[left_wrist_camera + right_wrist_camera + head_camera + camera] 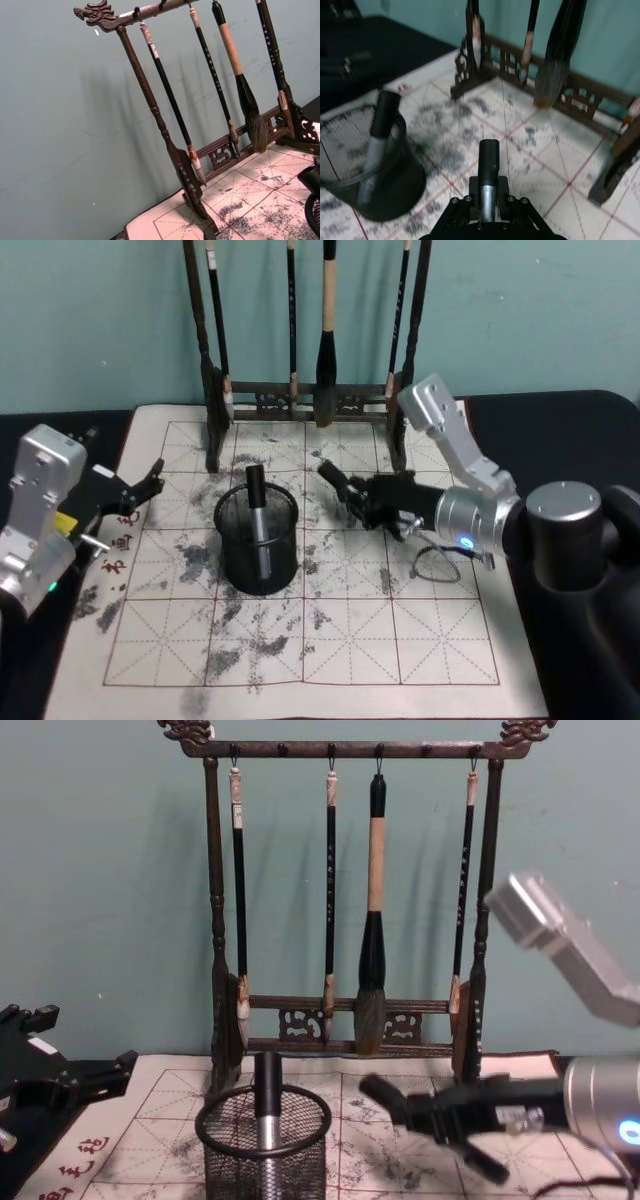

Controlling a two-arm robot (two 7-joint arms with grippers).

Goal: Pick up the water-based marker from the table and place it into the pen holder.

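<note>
Head view: the right gripper (348,492) hovers just right of the pen holder (245,565), clamped on the marker (333,480), whose tip points at the holder. A second marker (257,510) stands inside. The left gripper (140,490) sits at the left edge of the mat (400,640); it is open and empty.

Left wrist view: the brush rack (165,140).

Right wrist view: fingers pinch the marker's barrel, cap forward.

Chest view: the tip is near rim height, apart from it.

Judgement: transport in progress. Next, raise the marker over the rim, tilt it and release.
</note>
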